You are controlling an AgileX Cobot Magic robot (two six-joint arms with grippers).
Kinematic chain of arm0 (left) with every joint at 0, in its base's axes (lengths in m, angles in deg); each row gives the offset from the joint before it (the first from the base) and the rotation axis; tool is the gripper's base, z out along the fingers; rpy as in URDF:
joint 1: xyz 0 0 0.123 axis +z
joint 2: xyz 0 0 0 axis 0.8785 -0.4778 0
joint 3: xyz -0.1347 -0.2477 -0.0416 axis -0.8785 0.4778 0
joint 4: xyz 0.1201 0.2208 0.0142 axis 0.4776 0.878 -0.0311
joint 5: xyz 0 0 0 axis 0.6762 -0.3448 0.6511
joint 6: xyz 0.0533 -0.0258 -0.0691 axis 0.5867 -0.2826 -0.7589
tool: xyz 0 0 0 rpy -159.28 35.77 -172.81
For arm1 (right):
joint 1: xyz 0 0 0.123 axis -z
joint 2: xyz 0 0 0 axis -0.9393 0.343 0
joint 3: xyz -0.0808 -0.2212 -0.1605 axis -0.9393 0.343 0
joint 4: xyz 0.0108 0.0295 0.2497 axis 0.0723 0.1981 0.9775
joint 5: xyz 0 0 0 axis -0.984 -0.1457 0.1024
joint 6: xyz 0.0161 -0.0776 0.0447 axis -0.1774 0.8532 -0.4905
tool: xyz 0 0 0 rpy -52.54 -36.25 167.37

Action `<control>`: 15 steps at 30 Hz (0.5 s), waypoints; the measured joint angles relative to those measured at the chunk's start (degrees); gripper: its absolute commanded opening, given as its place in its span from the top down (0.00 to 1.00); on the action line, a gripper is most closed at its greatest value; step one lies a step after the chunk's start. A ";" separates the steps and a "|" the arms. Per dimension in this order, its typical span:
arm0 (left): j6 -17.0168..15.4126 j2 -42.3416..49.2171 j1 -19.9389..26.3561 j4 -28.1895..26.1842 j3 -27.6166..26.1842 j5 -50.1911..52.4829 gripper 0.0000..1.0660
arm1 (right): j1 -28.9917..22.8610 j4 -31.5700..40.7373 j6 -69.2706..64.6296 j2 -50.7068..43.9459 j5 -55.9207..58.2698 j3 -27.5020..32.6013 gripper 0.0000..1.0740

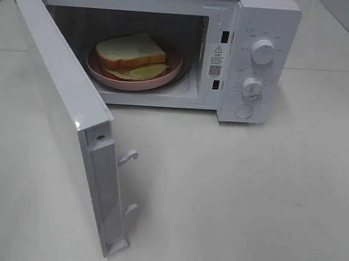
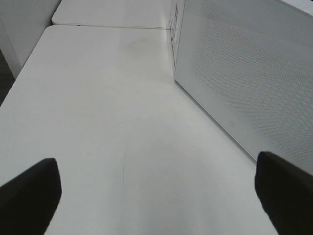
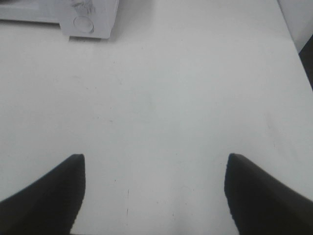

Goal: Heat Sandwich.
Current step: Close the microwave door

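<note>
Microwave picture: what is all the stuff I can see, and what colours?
microwave: one, white, back of table
door: one, white, swung open to the left
plate: one, pink, inside microwave
sandwich: one, white bread with green filling, on plate
knobs: two, white, microwave's right panel
table: one, white, under everything
left gripper: one, black fingers, open over table
right gripper: one, black fingers, open over table
</note>
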 measured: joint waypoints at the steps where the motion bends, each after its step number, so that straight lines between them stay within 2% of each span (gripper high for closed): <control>1: 0.00 0.00 0.00 0.00 0.00 0.00 0.05 | 0.00 0.00 0.00 0.00 0.00 0.00 0.29; 5: 0.00 0.00 0.00 0.00 0.00 0.00 0.05 | 3.27 0.06 0.00 -5.50 0.06 0.00 0.29; 15: 0.00 0.00 0.00 0.00 0.00 0.00 0.05 | 3.50 0.17 0.06 -5.50 0.06 0.00 0.29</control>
